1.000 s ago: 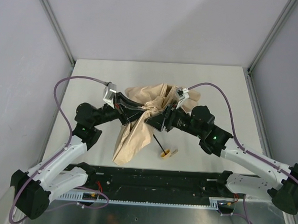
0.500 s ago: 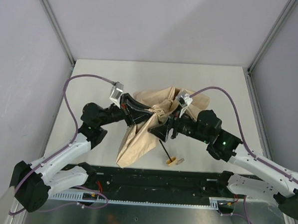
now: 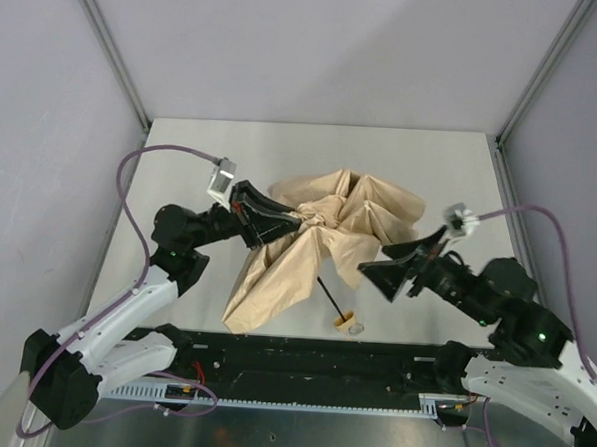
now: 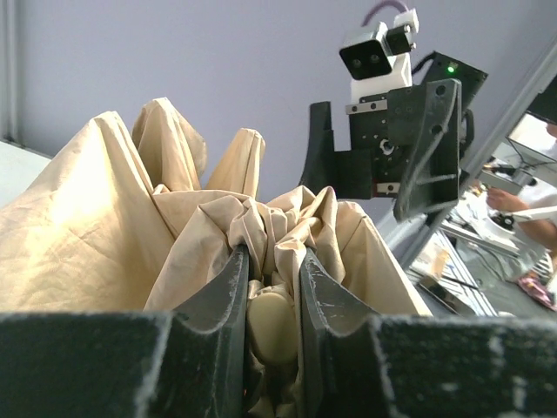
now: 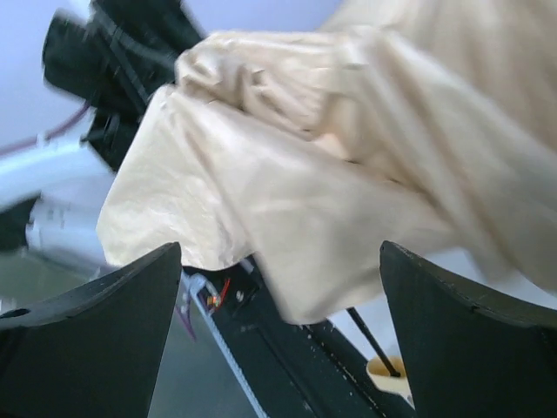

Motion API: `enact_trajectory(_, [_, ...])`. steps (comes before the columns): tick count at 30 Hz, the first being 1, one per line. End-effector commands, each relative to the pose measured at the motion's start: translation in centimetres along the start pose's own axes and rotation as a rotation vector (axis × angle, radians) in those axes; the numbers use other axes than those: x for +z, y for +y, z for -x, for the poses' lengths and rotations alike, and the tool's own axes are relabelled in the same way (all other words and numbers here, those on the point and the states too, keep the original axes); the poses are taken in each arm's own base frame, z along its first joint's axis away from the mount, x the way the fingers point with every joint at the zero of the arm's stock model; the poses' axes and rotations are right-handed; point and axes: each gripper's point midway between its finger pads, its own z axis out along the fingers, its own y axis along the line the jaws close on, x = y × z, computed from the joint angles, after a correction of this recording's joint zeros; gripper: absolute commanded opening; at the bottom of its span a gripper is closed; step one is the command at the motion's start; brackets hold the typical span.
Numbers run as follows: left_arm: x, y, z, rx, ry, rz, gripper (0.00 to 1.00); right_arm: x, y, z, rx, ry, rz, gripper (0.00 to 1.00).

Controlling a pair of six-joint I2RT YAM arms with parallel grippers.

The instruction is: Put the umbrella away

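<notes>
The umbrella (image 3: 323,235) is held up above the middle of the table (image 3: 182,157), and its long axis runs from 11 o'clock to 5 o'clock. The gathered crown is at the far end. The thin black shaft (image 3: 330,297) comes out from under the fabric and points towards the near edge. It ends in the small, round, pale tan knob handle (image 3: 345,323).

The canopy (image 3: 379,210) is soft tan-beige cloth, matte and heavily creased. It is bunched into loose lobes that fan out to 1 and 3 o'clock, with one long fold hanging towards 7 o'clock.

Your left gripper (image 3: 294,221) comes in from 9 o'clock and is clamped on the puckered cloth at the crown. In the left wrist view its dark, rough-surfaced fingers (image 4: 228,300) pinch the folds together with a pale rounded lump between them.

Your right gripper (image 3: 377,263) is at 4 o'clock, just beside the canopy's edge. Its jaws are spread wide with nothing between them.
</notes>
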Motion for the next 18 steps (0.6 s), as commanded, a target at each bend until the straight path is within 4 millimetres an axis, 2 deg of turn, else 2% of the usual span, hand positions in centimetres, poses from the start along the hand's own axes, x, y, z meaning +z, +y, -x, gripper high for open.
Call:
enact_trajectory(1, [-1.0, -2.9, 5.0, 0.160, -0.122, -0.052, 0.00, -2.8, -5.4, 2.2, 0.155, -0.128, -0.327, 0.99])
enact_trajectory(3, [-1.3, -3.3, 5.4, 0.172, -0.138, -0.049, 0.00, -2.4, -6.2, 2.2, 0.229, -0.138, -0.362, 0.97])
enact_trajectory(7, [-1.8, -3.7, 5.7, 0.174, -0.172, -0.040, 0.00, 0.0, -5.5, 2.4, 0.355, -0.096, -0.266, 0.94])
enact_trajectory(9, [-2.0, -3.9, 5.8, 0.173, -0.186, -0.038, 0.00, 0.8, -6.2, 2.3, 0.435, -0.086, -0.253, 0.92])
enact_trajectory(10, [-2.1, -4.0, 5.9, 0.174, -0.192, -0.038, 0.00, 1.2, -6.6, 2.3, 0.476, -0.086, -0.238, 0.88])
enact_trajectory(14, [-2.4, -4.2, 6.0, 0.169, -0.214, -0.031, 0.00, 3.0, -5.2, 2.7, 0.606, -0.098, 0.017, 0.73])
enact_trajectory(16, [-2.4, -4.2, 6.2, 0.166, -0.221, -0.032, 0.00, 3.5, -4.4, 2.2, 0.629, -0.082, 0.121, 0.75])
enact_trajectory(18, [-2.4, -4.2, 6.3, 0.165, -0.229, -0.030, 0.00, 3.6, -3.6, 1.9, 0.602, -0.069, 0.178, 0.82])
